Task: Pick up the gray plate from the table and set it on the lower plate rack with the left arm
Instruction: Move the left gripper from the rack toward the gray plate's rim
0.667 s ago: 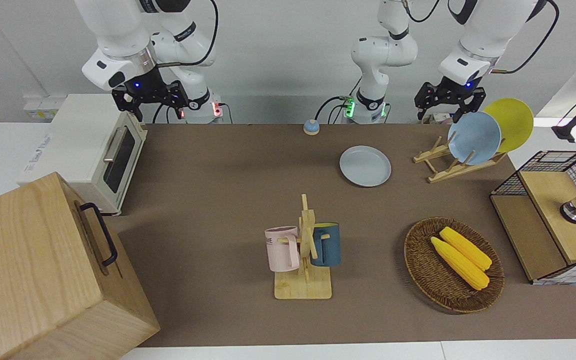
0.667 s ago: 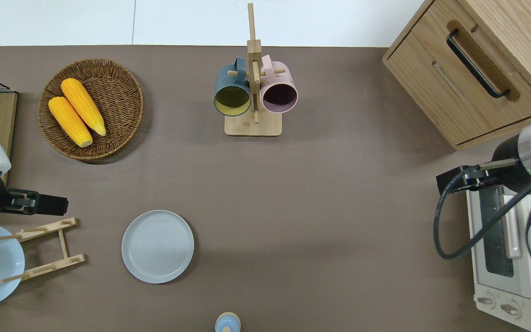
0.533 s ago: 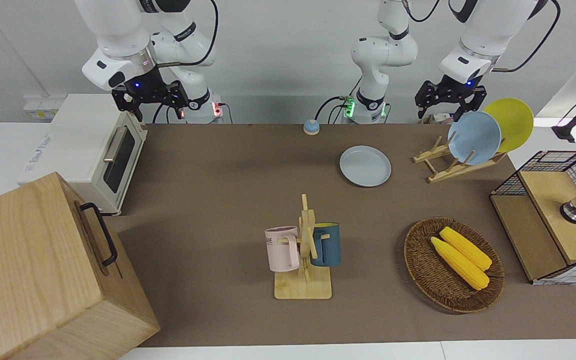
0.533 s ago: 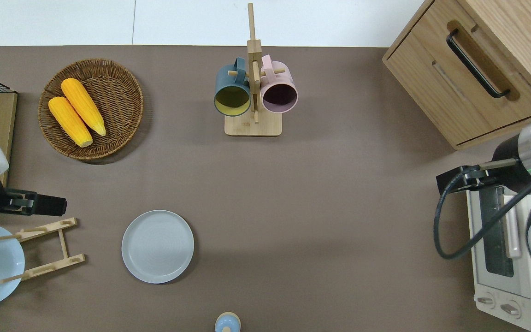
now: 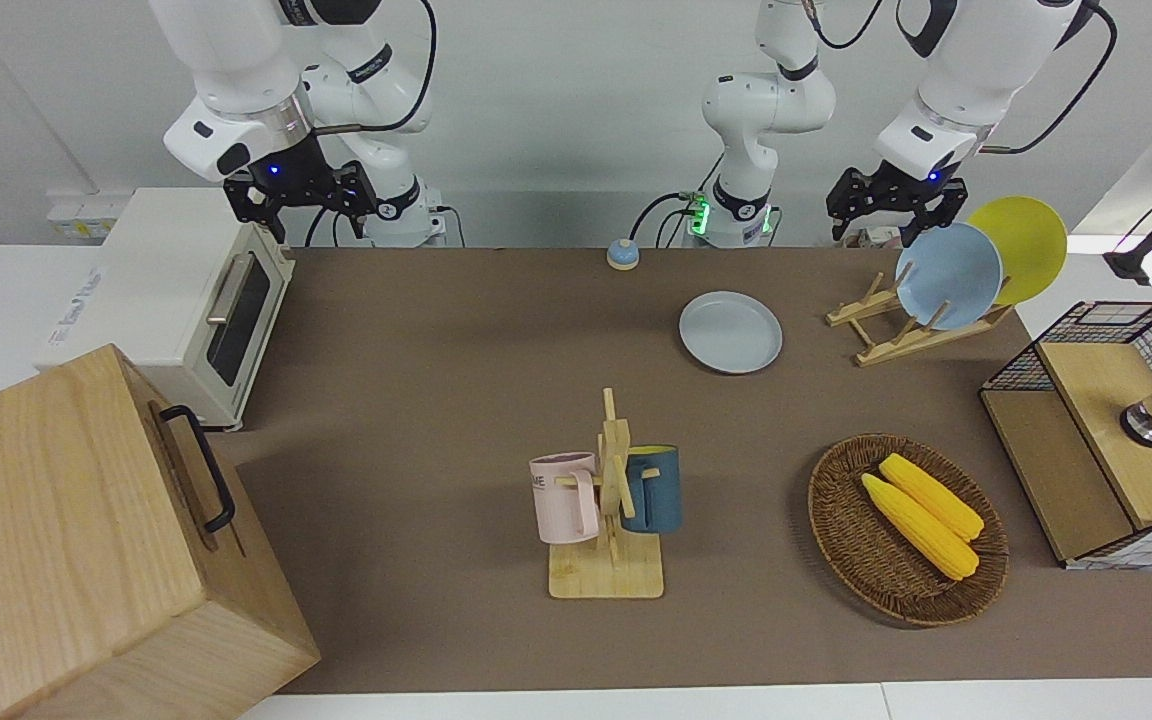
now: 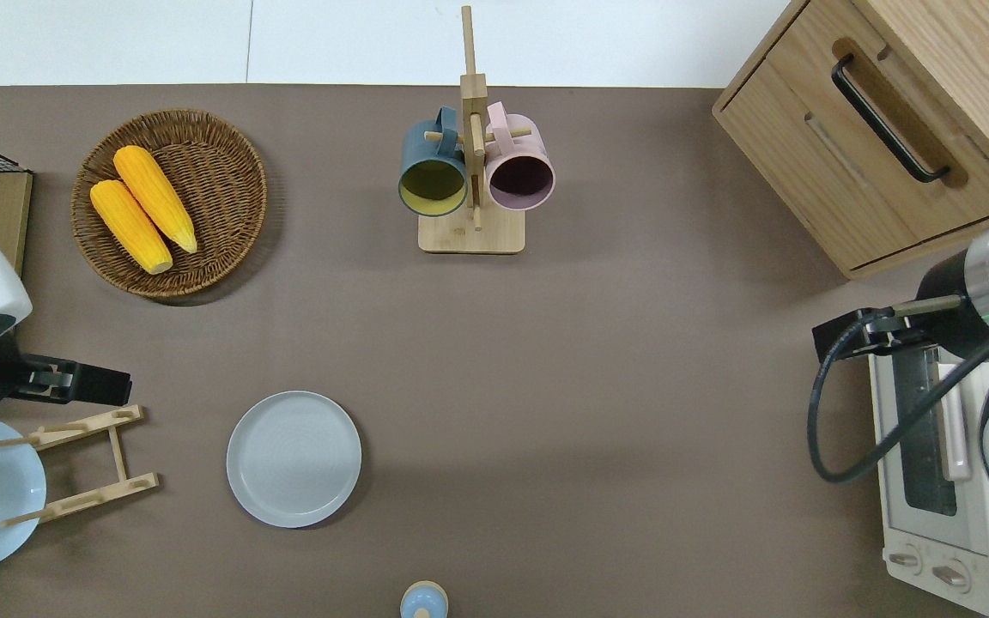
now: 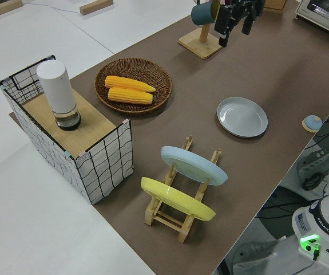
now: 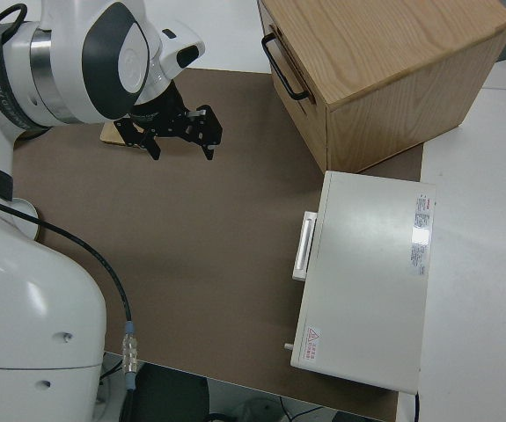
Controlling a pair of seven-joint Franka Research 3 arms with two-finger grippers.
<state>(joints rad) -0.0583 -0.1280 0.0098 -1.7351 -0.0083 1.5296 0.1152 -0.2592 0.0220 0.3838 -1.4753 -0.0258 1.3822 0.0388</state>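
Change since earlier: the left gripper [image 6: 87, 384] has come down slightly; the gray plate [image 6: 294, 458], the rack and all else lie as before.
Left gripper: up in the air over the bench [image 6: 615, 360] at the left arm's end, over bare surface just beside the lower plate rack [image 6: 87, 463]; jaws spread apart and empty in the front view.
Right gripper: the right gripper [image 5: 301, 195] is parked; jaws apart, holding nothing.
Gray plate: flat on the bench near the robots' edge, beside the rack toward the bench's middle, apart from the left jaws.
Plates: three in all; the gray one, plus a blue plate [image 5: 948, 275] and a yellow plate [image 5: 1026, 245] leaning in the rack.
Mugs: two, a pink mug [image 5: 564, 497] and a dark blue mug [image 5: 653, 488] on the wooden mug stand [image 5: 611, 540] toward the edge farthest from the robots.
Corn: two corn cobs [image 5: 921, 513] in one wicker basket [image 5: 846, 545].
Others: one wooden cabinet [image 5: 66, 540], one toaster oven [image 5: 186, 300], one small bell [image 5: 622, 253].
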